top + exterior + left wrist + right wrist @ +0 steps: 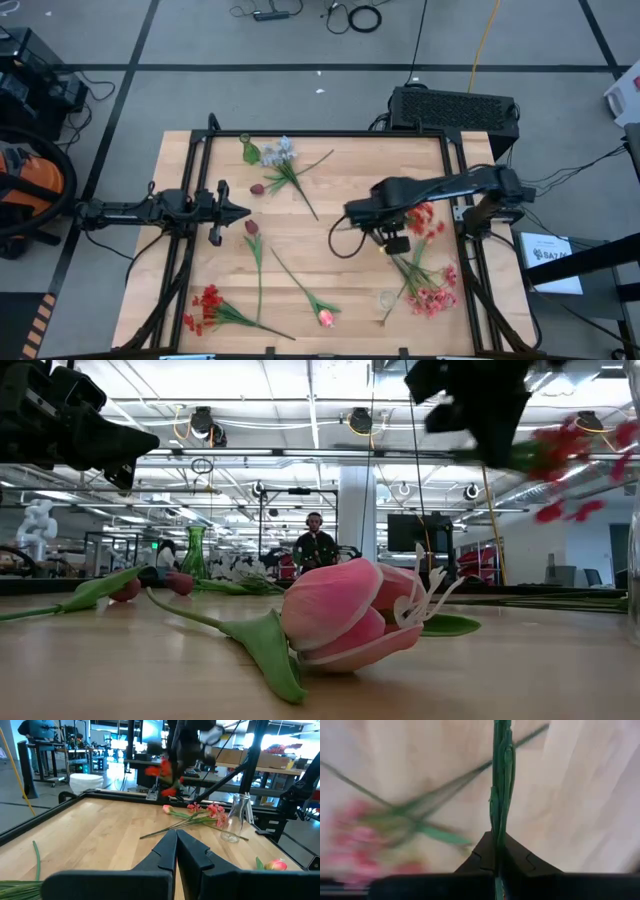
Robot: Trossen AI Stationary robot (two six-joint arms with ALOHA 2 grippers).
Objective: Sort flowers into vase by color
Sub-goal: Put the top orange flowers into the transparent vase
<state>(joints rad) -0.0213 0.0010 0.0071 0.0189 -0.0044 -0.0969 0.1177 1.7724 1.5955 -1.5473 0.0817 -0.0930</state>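
Red flower sprig (424,220) hangs above the worktop (320,250), its stem clenched in the right gripper (496,851) (left gripper (243,212) closed, empty).

Red cluster (424,220) lifted by its stem, pink cluster (435,297), tulips (325,318), pale sprig (283,153) lying flat

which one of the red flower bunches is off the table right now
The red flower cluster at the table's right side: the right gripper is shut on its green stem and holds it in the air. The other red cluster lies flat at the near-left corner.
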